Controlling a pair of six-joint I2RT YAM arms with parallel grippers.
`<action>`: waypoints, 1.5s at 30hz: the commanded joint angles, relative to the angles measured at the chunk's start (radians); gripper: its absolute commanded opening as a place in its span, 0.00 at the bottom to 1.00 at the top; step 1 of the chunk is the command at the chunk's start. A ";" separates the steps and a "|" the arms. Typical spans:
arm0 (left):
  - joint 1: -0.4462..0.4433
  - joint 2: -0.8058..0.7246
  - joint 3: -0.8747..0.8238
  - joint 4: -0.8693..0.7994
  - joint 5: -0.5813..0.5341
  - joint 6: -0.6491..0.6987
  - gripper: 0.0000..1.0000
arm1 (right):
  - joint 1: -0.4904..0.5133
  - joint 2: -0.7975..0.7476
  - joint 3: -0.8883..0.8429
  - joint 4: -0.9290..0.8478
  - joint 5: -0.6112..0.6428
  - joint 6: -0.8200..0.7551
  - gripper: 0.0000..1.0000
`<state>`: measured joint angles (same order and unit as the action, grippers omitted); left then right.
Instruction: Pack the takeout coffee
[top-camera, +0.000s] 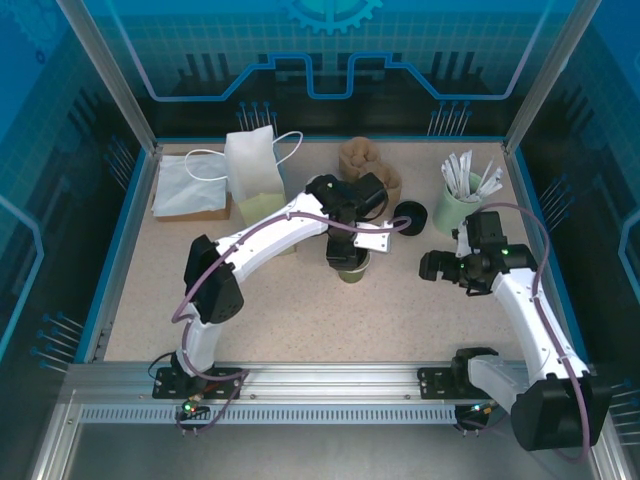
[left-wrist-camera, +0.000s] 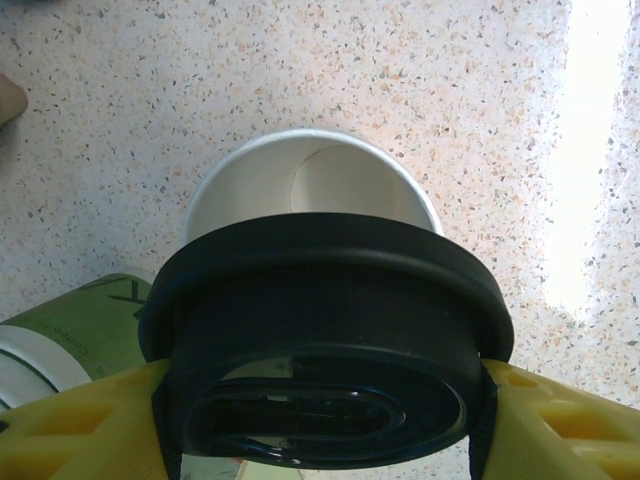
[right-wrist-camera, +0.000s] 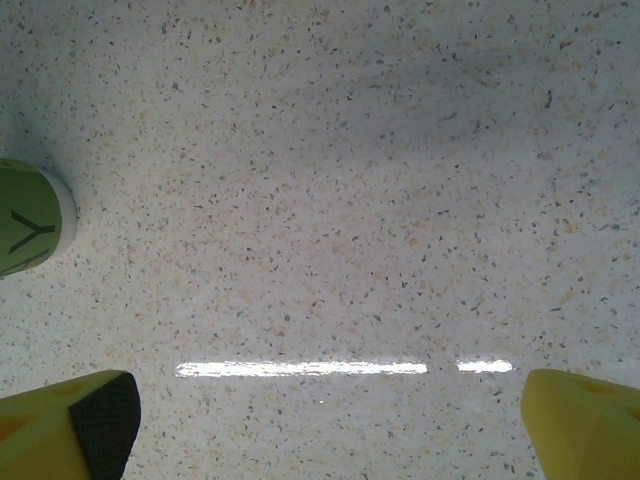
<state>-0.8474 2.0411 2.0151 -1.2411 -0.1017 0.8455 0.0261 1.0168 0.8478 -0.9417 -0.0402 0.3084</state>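
Left jaws: part-open, clamping the black lid (left-wrist-camera: 320, 300), hovering it above the takeout coffee cup (left-wrist-camera: 305, 185) standing on the desk (left-wrist-camera: 470, 110) | Right jaws: gaping wide, holding nothing | Risk: lid coming down off-centre, tipping or crumpling the unbraced cup

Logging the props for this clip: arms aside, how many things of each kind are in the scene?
White paper bag: 1
Flat pale item on a brown base: 1
Paper cups: 2
Pale green cup of white sticks: 1
Black lids: 2
Pile of brown pulp carriers: 1
Total: 8
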 joint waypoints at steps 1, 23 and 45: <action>-0.009 0.027 0.050 -0.055 -0.011 0.018 0.66 | -0.021 -0.020 -0.006 -0.001 -0.032 -0.019 1.00; -0.012 0.092 0.102 -0.073 -0.013 0.015 0.72 | -0.029 -0.014 -0.016 0.010 -0.054 -0.028 1.00; -0.011 0.052 0.140 -0.069 0.016 -0.027 0.88 | -0.032 -0.008 -0.017 0.025 -0.106 -0.042 1.00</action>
<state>-0.8494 2.1269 2.1239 -1.2972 -0.1085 0.8398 0.0116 1.0100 0.8356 -0.9260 -0.0971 0.2863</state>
